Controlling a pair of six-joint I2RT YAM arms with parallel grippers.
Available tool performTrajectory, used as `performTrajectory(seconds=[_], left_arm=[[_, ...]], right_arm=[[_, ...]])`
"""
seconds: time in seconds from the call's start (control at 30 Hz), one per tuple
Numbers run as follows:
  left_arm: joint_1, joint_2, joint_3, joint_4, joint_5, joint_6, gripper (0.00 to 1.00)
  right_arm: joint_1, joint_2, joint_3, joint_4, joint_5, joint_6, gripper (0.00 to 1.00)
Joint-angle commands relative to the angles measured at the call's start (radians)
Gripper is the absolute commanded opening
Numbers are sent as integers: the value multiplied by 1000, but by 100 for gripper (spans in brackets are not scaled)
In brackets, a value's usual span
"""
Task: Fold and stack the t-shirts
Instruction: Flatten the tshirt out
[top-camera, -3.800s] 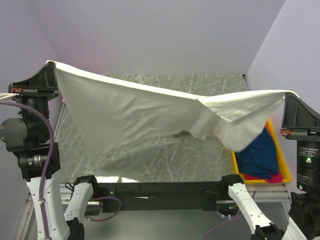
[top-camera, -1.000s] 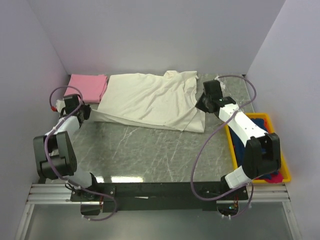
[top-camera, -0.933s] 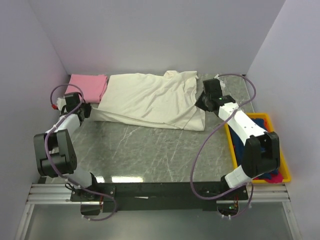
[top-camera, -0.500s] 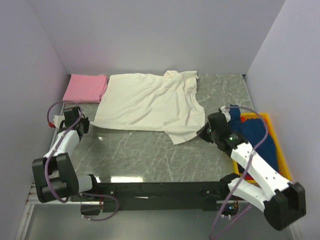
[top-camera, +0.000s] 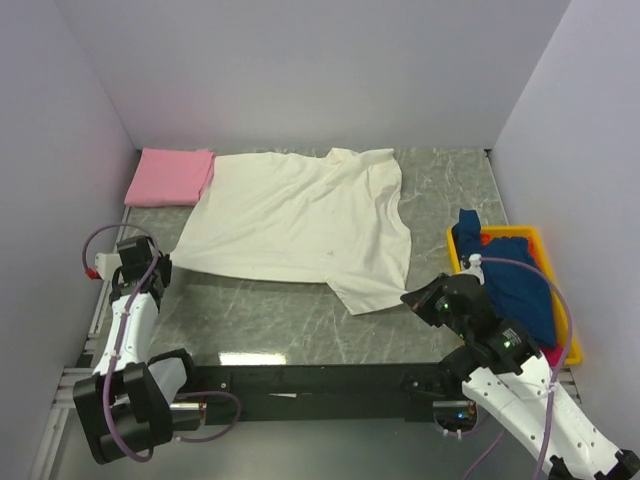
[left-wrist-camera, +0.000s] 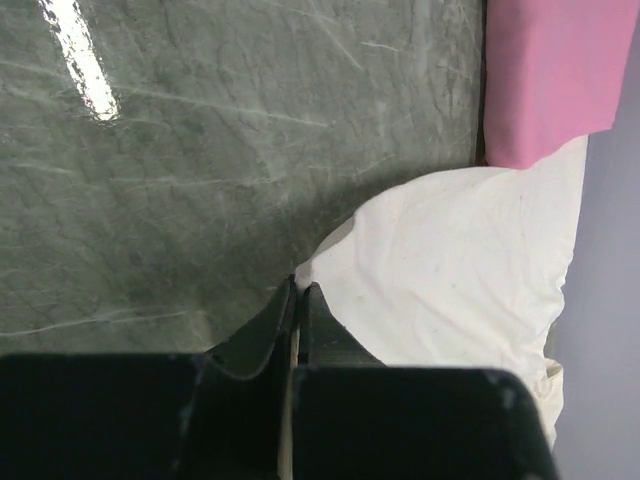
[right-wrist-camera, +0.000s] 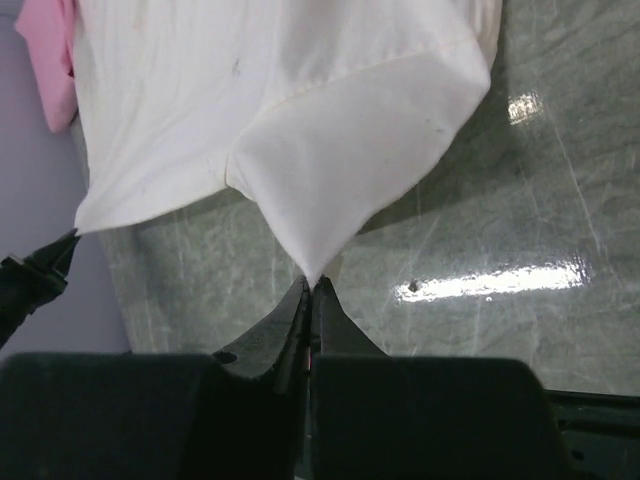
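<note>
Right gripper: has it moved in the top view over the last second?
Yes. The right gripper, jaws shut on the cream-white t-shirt, has pulled back toward the near edge: from beyond the far end of the yellow bin to alongside its middle.

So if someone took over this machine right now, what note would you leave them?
Left gripper: shut on the near left corner of the cream t-shirt.
Right gripper: shut on its near right tip.
Cream shirt lies spread, unfolded, on the table.
Pink t-shirt: folded, far left corner.
Dark blue t-shirt and a magenta one: in the yellow bin.
Done: pink folded. Left: fold the cream, stack it, then the binned ones.
</note>
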Motion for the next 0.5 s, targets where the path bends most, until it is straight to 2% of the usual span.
performTrajectory(seconds=[0.0,0.07,0.13,0.17,0.23,0.27,0.3,0.4,0.43,0.47], left_arm=[[7,13,44,-14,3,29,1],[6,23,50,-13,0,35,1],[6,23,49,1,-1,37,1],[6,24,47,7,-1,38,1],[6,38,50,18,-1,40,1],[6,44,53,21,3,40,1],[6,52,55,27,8,38,1],[6,70,59,44,20,32,1],[7,76,59,45,20,34,1],[7,79,65,47,19,37,1]], right_arm=[[9,42,12,-8,-2,10,0],[12,98,-28,76,-25,-4,0],[14,187,-49,133,-24,-17,13],[14,218,-46,148,-22,-34,29],[14,296,-13,162,25,-48,47],[14,319,4,164,48,-50,60],[11,342,47,164,118,-53,64],[-31,473,127,145,230,-80,64],[-57,538,171,148,235,-99,64],[-134,568,184,173,220,-120,64]])
